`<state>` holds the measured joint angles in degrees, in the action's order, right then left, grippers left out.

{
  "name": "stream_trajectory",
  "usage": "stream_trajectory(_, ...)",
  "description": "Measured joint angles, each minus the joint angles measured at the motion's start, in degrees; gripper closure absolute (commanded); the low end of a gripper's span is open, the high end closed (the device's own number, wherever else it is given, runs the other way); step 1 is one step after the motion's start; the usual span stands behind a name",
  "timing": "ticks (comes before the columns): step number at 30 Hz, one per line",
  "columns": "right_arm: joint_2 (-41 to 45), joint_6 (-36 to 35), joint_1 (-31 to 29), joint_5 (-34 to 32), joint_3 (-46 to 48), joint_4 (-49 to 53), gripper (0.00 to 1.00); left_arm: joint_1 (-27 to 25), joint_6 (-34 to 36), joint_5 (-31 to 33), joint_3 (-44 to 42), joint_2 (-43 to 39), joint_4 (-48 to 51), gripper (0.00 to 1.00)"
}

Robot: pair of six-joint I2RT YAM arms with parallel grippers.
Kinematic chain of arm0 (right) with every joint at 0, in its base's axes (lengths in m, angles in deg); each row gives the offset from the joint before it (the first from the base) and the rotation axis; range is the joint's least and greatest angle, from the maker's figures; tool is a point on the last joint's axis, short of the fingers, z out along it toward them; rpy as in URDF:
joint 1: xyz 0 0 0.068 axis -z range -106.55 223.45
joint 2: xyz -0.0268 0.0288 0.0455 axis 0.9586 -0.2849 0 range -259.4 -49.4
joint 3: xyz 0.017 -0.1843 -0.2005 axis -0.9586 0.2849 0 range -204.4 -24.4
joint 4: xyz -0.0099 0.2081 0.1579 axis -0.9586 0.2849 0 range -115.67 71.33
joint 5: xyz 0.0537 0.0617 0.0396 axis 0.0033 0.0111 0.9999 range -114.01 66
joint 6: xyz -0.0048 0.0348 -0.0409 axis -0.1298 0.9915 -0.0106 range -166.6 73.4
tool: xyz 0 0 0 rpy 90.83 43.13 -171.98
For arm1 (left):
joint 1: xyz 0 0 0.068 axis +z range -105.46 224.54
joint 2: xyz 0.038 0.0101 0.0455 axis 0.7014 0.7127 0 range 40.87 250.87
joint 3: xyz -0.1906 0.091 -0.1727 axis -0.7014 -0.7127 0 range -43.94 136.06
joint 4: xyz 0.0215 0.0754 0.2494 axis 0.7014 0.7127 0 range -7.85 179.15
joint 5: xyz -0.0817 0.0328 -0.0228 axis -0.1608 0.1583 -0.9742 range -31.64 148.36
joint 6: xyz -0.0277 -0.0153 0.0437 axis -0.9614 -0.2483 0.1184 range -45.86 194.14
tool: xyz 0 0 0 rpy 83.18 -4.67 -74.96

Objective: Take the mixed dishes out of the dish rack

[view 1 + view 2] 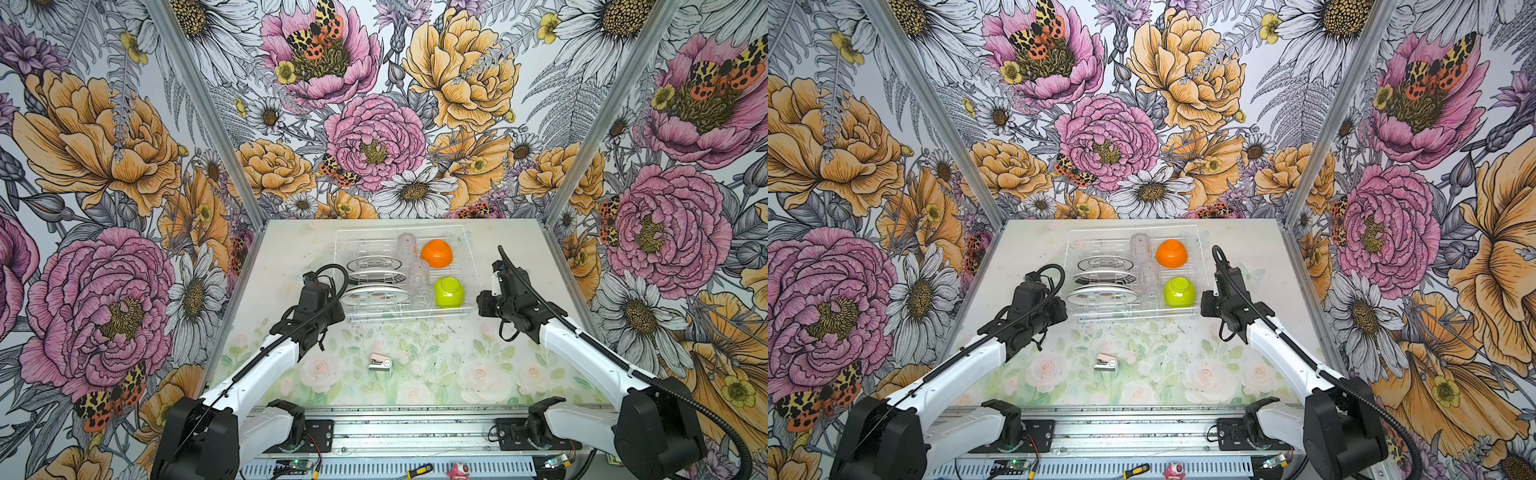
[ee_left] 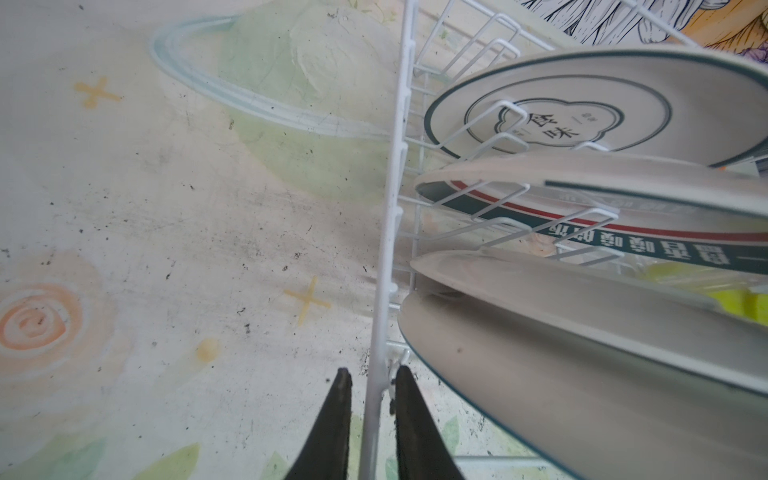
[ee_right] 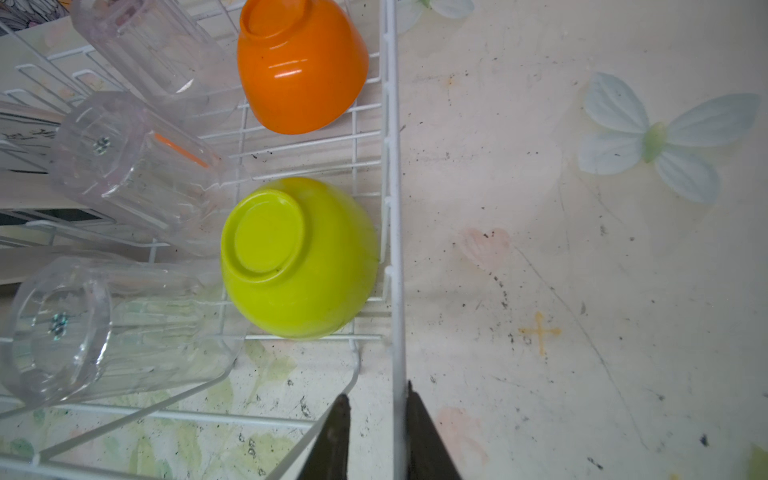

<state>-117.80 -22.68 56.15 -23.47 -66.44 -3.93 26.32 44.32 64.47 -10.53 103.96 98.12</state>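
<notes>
White wire dish rack (image 1: 395,316) is set at rear-centre of the worktop (image 1: 457,374). 3 plates (image 1: 376,276) are stood on edge btwn tines in its L half, tilted, one behind another. 3 clear tumblers (image 1: 417,270) are lined down the middle, bases up, leaning. Orange bowl (image 1: 436,253) is turned upside down at R rear. The lime-green bowl (image 1: 449,292) is likewise inverted just in front of it, nr the R wall.

Left pincer (image 2: 372,370) is placed astride the rack's L rim wire nr the front corner. Its jaws are narrowly parted w/ a slit seen beside the wire, not clamped. Right pincer (image 3: 376,390) is placed the same way on the R rim wire, w/ one finger against it and a gap on the other side.

A small pink-white stapler-like object (image 1: 379,362) is seen on the worktop in front of the rack, well apart.
</notes>
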Motion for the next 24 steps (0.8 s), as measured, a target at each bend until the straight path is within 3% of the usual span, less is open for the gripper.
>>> stream_trajectory(5,0.2,0.46,-0.15,-1.51,0.98,-1.75,0.89,-0.98,0.0,0.2,-0.26,0.0,-0.79,0.78)
stream_trajectory(12,1.49,1.97,-0.9,-3.48,3.02,-4.48,0.91,-2.67,-0.2,2.89,-0.72,-0.31,-1.27,0.78)
stream_trajectory(24,9.14,4.96,-2.62,-6.62,8.81,-5.07,0.93,-10.23,-1.79,13.9,-1.77,-2.23,0.68,0.78)
